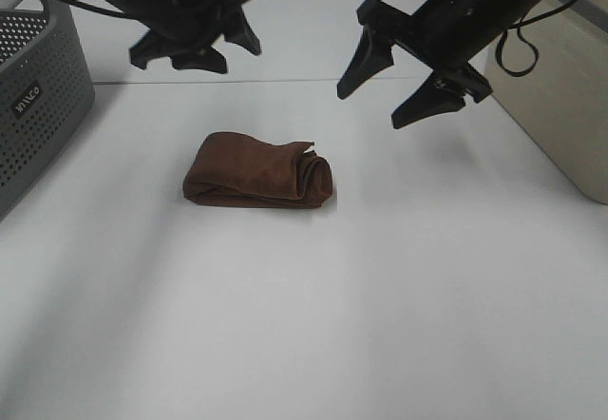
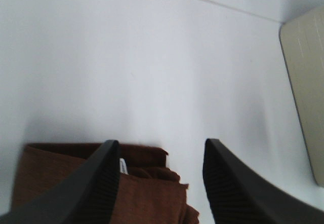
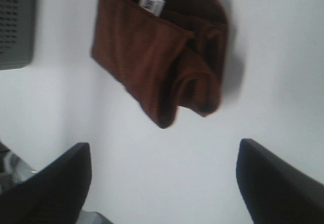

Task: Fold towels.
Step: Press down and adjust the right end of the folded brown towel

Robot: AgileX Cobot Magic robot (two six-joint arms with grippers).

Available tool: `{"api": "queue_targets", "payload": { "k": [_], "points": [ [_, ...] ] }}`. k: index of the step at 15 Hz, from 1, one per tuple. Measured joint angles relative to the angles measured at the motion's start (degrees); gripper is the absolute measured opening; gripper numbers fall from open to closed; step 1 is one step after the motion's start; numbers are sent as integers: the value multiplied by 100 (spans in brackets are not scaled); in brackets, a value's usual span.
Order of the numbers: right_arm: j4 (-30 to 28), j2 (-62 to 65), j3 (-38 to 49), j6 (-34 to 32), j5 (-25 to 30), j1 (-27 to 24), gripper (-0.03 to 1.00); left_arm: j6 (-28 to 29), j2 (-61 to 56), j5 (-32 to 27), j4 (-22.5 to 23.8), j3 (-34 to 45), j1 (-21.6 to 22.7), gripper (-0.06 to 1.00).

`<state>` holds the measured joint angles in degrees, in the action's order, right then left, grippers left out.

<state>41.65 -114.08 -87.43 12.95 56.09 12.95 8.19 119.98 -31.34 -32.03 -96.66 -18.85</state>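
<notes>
The towel (image 1: 258,171) is lying crumpled on the table (image 1: 285,334); the left gripper (image 1: 195,49) at eleven o'clock and right gripper (image 1: 373,106) at one are hovering clear, jaws apart and empty, seemingly because folding has not begun

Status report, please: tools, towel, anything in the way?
Left tool open, empty. Right tool same. Towel crumpled on table. Grey basket at left, apart.

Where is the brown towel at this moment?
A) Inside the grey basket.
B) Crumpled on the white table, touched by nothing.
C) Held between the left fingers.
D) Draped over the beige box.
B: the towel lies crumpled on the table, while the left fingers and right fingers stand open above it, clear of it.
</notes>
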Motion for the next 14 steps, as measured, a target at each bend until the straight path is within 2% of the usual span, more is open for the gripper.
{"api": "queue_targets", "payload": {
  "k": [2, 3, 4, 6, 9, 14],
  "points": [
    [997, -327, 0, 630, -11, 195, 74, -11, -40, 46, 11, 0, 315, 49],
    [1226, -441, 0, 819, -17, 269, 74, -11, -40, 17, 11, 0, 464, 49],
    [1965, -882, 0, 1524, -23, 550, 74, -120, -40, -132, 23, 0, 625, 49],
    [2550, -1295, 0, 1977, -29, 733, 74, -332, -40, -212, 109, 0, 665, 49],
    [2601, -1839, -201, 2149, -80, 768, 74, -435, -40, -269, 120, 0, 665, 49],
    [2149, -1988, -269, 1799, -355, 464, 74, -447, -40, -395, 155, 0, 665, 49]
  ]
}}
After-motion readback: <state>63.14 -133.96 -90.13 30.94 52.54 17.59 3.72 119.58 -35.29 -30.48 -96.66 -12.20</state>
